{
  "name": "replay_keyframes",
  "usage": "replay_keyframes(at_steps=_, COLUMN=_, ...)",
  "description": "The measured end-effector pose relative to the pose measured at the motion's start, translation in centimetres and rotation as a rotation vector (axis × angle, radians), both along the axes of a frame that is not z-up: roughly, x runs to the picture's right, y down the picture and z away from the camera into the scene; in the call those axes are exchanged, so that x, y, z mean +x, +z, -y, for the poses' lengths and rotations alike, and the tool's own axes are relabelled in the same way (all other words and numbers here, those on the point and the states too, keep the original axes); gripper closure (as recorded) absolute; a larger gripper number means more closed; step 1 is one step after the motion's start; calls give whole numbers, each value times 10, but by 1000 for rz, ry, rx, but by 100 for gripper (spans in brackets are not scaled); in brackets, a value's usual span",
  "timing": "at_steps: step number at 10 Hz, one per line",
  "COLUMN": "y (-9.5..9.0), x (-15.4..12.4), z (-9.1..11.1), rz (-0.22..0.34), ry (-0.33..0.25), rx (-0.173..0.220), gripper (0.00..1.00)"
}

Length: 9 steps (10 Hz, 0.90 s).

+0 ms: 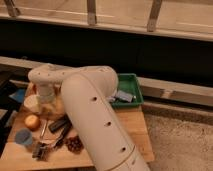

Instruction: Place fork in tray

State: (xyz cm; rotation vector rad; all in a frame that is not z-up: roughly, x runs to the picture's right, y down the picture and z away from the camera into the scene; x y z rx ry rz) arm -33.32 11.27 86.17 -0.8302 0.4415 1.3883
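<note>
Fork (44, 129) lies on the table (136, 131) between an orange object (32, 121) and the black block (59, 123), well apart from the tray (138, 94); the gripper (47, 106), jaws spread, hangs near it and should straddle the slim handle squarely.

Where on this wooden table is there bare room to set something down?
Bare wood right of the white arm, below the green plastic tray. Crowded left, where the gripper hangs by the orange fruit, black block and silvery fork.
</note>
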Motion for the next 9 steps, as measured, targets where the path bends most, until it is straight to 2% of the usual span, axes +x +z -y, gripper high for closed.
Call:
replay_keyframes(at_steps=5, y=4, x=-3, z=-2, rz=5, ry=11, rx=32, gripper=35)
replay_keyframes(at_steps=9, y=4, x=-3, z=-1, rz=6, ry=14, rx=34, gripper=35)
